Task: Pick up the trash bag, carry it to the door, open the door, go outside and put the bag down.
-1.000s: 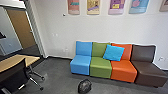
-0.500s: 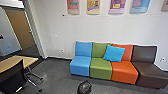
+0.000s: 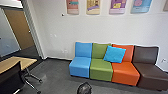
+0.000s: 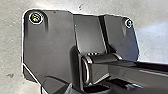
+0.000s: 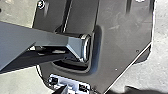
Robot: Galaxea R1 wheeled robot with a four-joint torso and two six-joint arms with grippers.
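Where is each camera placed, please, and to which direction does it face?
Head view: high on the robot, facing forward and down to the coloured seats, wall and desk.
Left wrist view: on the left arm, seemingly facing down; the robot's dark plate and jointed bar show over floor.
Right wrist view: on the right arm, seemingly facing down too.
Shared: both wrist views include plate, bar and floor.

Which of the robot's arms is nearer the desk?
Left, most likely. The desk is ahead, on the robot's left. Both wrist views show the base, so both arms seem close in: left arm on the desk's side, right arm farther across.
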